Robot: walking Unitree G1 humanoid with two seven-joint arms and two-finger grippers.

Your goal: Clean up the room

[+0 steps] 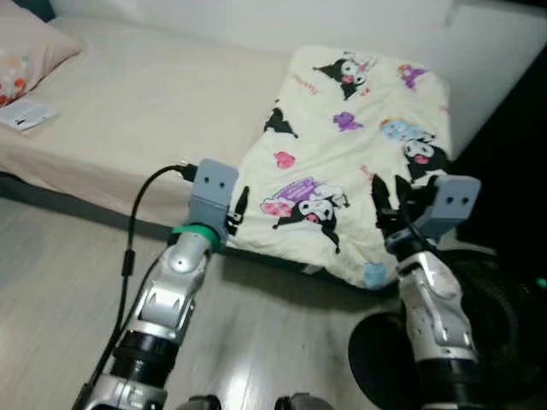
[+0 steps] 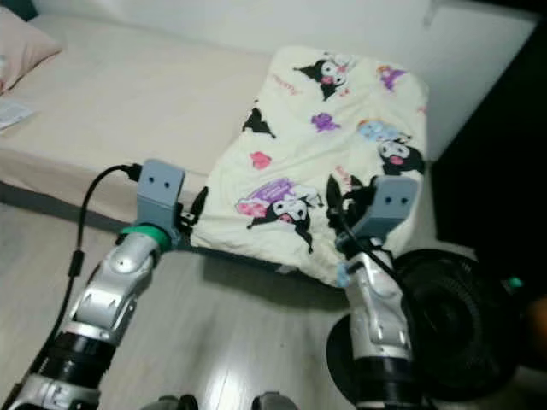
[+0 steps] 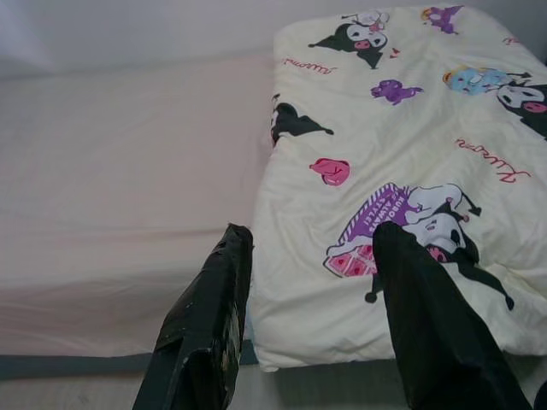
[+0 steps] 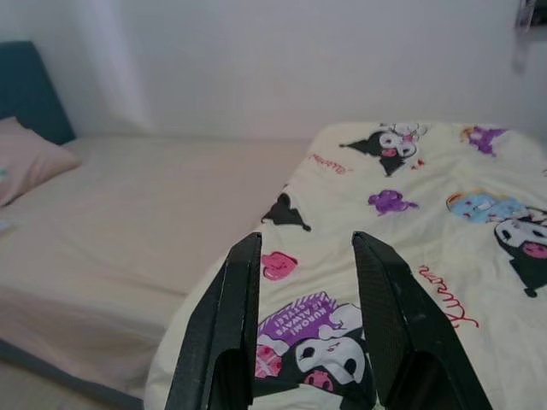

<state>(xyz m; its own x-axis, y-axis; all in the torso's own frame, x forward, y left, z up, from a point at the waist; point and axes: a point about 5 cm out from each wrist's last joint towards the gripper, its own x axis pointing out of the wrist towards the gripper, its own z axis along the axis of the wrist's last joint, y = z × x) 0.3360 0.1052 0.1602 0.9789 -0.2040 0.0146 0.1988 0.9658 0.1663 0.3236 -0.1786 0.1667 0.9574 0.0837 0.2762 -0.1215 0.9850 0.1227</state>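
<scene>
Standing at the bed (image 1: 145, 111), left gripper (image 3: 308, 282) and right gripper (image 4: 301, 290) hover, fingers apart, over the quilt (image 1: 350, 145) at one o'clock; gripping only its overhanging edge could drag it floorward.

Folded blanket (image 1: 350, 162) is looking like soft matt cloth, cream with printed cartoon figures. Bed sheet (image 1: 145, 111) is showing plain matt beige fabric, slightly creased. Pillow (image 1: 26, 51) is matt pink cloth. Floor (image 1: 60, 273) is reading as pale wood-look planks, faintly glossy. Left gripper (image 3: 312, 320) fingers are appearing shiny black plastic; arms are gleaming silver metal.
</scene>
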